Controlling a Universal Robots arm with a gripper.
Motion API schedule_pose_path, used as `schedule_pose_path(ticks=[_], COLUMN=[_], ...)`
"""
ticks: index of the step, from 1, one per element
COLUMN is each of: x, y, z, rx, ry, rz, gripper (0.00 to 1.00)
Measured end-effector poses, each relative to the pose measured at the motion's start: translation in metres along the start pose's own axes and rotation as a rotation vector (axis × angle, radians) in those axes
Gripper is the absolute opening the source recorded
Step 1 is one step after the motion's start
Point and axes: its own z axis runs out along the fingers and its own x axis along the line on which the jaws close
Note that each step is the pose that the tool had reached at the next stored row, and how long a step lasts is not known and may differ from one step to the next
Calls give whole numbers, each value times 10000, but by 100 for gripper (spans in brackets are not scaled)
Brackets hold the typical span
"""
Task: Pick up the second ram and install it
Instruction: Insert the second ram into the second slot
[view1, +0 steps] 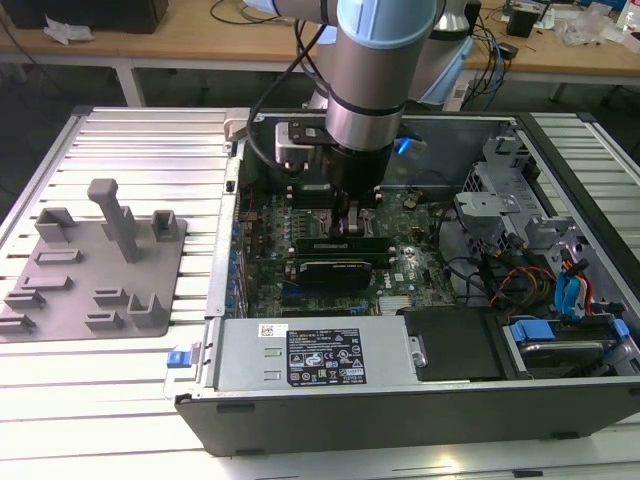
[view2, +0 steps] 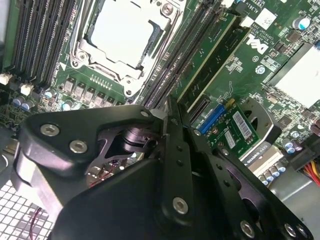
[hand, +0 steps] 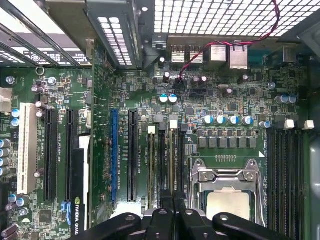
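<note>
Lighting is bright, from above. In the exterior view the slatted table (view1: 100, 400) glares white at its near edge; the computer case (view1: 400, 420) interior is shadowed.

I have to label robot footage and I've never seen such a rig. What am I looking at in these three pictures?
The grey-and-blue column in the exterior view is a robot arm, reaching down into an open computer case that lies on a slatted metal table. That picture comes from a camera off the arm. The other two come from cameras riding near its wrist, looking at the green motherboard. The black metal in them is the gripper, the arm's hand. It hangs over the memory slots beside the processor socket. A green memory stick stands in a slot beside it. Whether the gripper holds one, I cannot tell. A grey parts holder lies on the table at the exterior view's left.
</note>
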Motion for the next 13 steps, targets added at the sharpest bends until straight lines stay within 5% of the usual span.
schedule_pose_path(ticks=[13], x=[0], y=[-1], z=[18], rx=[1], ry=[-128], rz=[30], gripper=[9])
